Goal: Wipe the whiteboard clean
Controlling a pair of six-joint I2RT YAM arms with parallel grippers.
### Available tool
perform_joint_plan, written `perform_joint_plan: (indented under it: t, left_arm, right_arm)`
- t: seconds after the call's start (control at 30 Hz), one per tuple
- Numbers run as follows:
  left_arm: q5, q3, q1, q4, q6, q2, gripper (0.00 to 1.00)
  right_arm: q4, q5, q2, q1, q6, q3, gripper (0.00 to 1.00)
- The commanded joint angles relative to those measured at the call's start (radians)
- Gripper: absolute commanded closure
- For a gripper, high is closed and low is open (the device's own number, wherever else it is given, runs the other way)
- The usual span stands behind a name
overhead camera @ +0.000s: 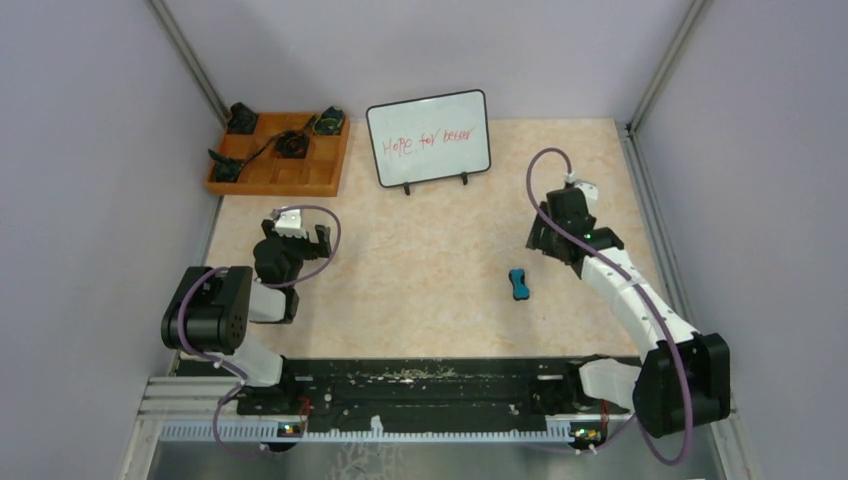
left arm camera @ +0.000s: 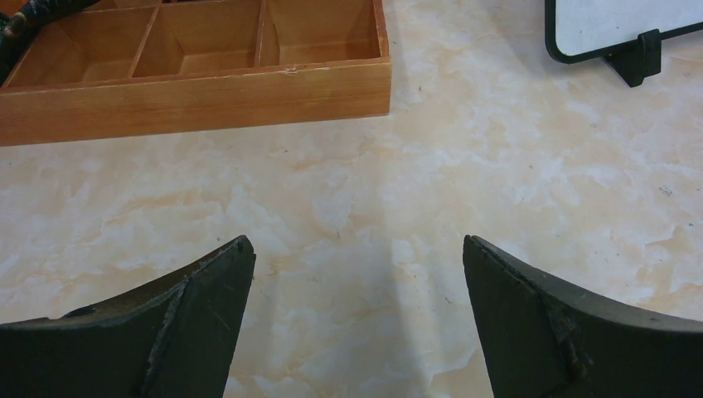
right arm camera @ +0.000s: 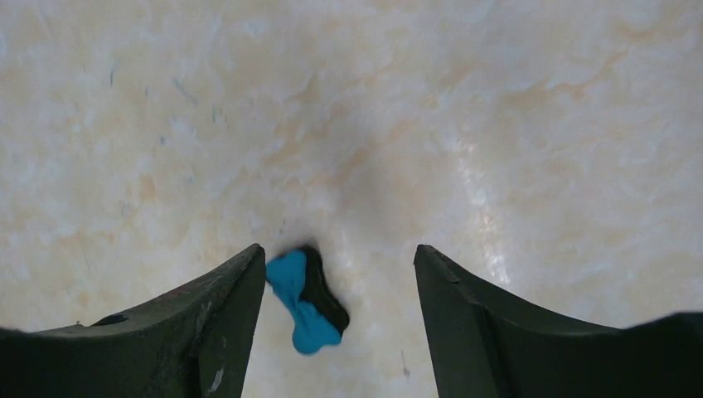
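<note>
The whiteboard [overhead camera: 428,138] stands upright on two black feet at the back of the table, with red handwriting on it. Its lower left corner [left arm camera: 613,21] shows in the left wrist view. A small blue and black eraser [overhead camera: 518,284] lies flat on the table right of the middle. In the right wrist view the eraser [right arm camera: 307,300] lies below and between the fingers, close to the left one and untouched. My right gripper [overhead camera: 540,243] [right arm camera: 337,248] hovers above it, jaws partly apart and empty. My left gripper [overhead camera: 297,240] [left arm camera: 358,249] is wide open over bare table.
An orange wooden compartment tray [overhead camera: 270,187] sits at the back left, its front wall [left arm camera: 191,99] just ahead of my left gripper. Several black parts [overhead camera: 292,143] lie in it. Walls enclose the table on three sides.
</note>
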Motion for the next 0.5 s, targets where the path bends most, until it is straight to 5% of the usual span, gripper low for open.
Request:
perform_joint_plan:
  t: [0.0,0.47]
  left_arm:
    - [-0.001,0.0,0.0,0.043,-0.002,0.009,0.01]
    - [-0.001,0.0,-0.001,0.043,-0.001,0.009,0.02]
  right_arm:
    - [-0.156,-0.127,-0.006,0.08,-0.08,0.053,0.34]
    - [-0.084,-0.225,0.129,0.151,-0.103,0.01,0.47]
